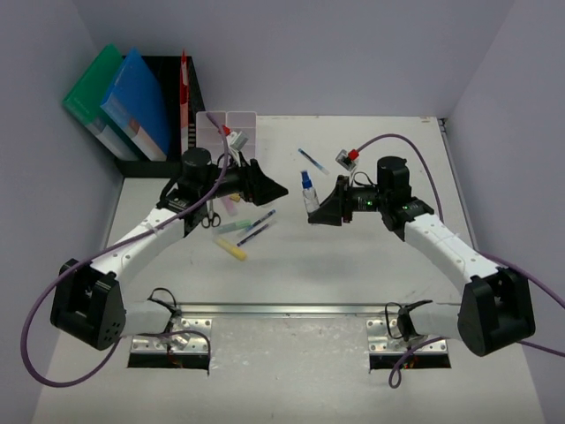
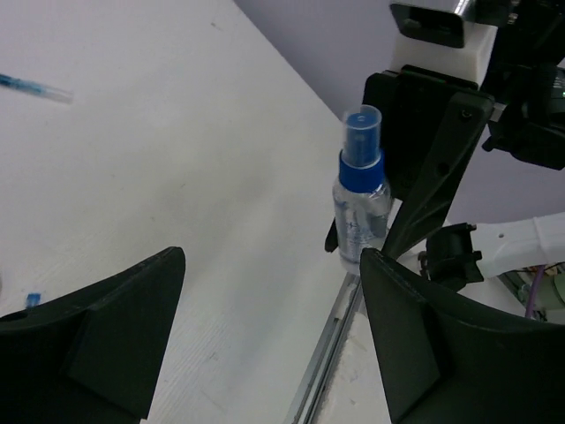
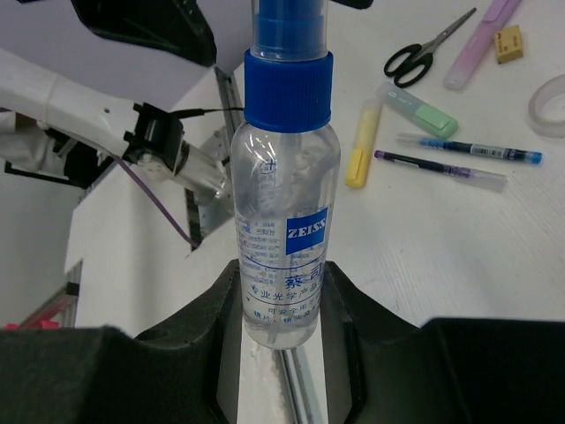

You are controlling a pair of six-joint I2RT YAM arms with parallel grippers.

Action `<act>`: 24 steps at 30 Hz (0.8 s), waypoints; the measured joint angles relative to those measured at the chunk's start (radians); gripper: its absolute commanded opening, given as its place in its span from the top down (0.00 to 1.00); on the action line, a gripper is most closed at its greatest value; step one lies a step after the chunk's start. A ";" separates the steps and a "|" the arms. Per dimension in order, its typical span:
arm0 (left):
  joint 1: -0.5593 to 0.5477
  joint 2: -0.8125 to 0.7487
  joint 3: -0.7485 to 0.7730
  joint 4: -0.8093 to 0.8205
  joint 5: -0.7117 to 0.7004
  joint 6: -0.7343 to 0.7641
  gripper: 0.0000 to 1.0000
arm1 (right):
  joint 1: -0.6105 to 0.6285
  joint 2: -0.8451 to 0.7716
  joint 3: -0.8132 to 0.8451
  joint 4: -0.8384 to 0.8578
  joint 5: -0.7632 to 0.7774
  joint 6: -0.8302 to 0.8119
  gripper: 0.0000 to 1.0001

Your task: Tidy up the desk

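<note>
Spray bottle (image 3: 287, 203) pinched by right gripper (image 3: 282, 305); left gripper (image 2: 269, 300) spread, empty. Pens (image 1: 256, 231), scissors (image 1: 212, 217) unsorted on table (image 1: 353, 274), bottle's eight o'clock.

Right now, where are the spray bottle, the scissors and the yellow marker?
Spray bottle (image 3: 287, 238): right wrist view, on its label.
Scissors (image 3: 437, 41): right wrist view, at the pivot.
Yellow marker (image 3: 360, 146): right wrist view, on the middle of its barrel.
</note>
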 measured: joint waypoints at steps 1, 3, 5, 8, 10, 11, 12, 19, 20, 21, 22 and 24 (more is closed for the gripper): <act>-0.016 0.016 0.011 0.023 -0.004 -0.012 0.28 | -0.001 0.005 0.000 0.021 -0.007 0.030 1.00; -0.039 0.040 0.019 0.063 -0.006 -0.034 0.31 | -0.003 0.010 0.000 0.048 -0.021 0.072 1.00; -0.056 0.063 0.025 0.097 -0.004 -0.053 0.34 | -0.001 0.011 0.000 0.069 -0.032 0.103 1.00; -0.067 0.101 0.042 0.137 -0.003 -0.074 0.35 | 0.007 0.011 -0.001 0.092 -0.048 0.126 1.00; -0.072 0.118 0.049 0.155 -0.001 -0.082 0.37 | 0.012 0.011 -0.003 0.106 -0.056 0.137 1.00; -0.075 0.124 0.052 0.165 0.001 -0.087 0.38 | 0.014 0.011 -0.004 0.111 -0.059 0.142 1.00; -0.079 0.128 0.053 0.173 0.004 -0.090 0.39 | 0.015 0.012 -0.005 0.115 -0.063 0.147 1.00; -0.089 0.130 0.054 0.220 0.032 -0.105 0.42 | 0.030 0.052 -0.005 0.143 -0.075 0.171 1.00; -0.090 0.130 0.054 0.227 0.034 -0.111 0.42 | 0.036 0.059 -0.005 0.143 -0.076 0.173 1.00; -0.091 0.131 0.054 0.236 0.037 -0.120 0.43 | 0.041 0.065 -0.005 0.143 -0.077 0.174 1.00; -0.092 0.132 0.054 0.244 0.039 -0.127 0.44 | 0.045 0.069 -0.005 0.143 -0.078 0.175 1.00; -0.092 0.133 0.054 0.260 0.044 -0.142 0.48 | 0.050 0.073 -0.005 0.143 -0.079 0.177 1.00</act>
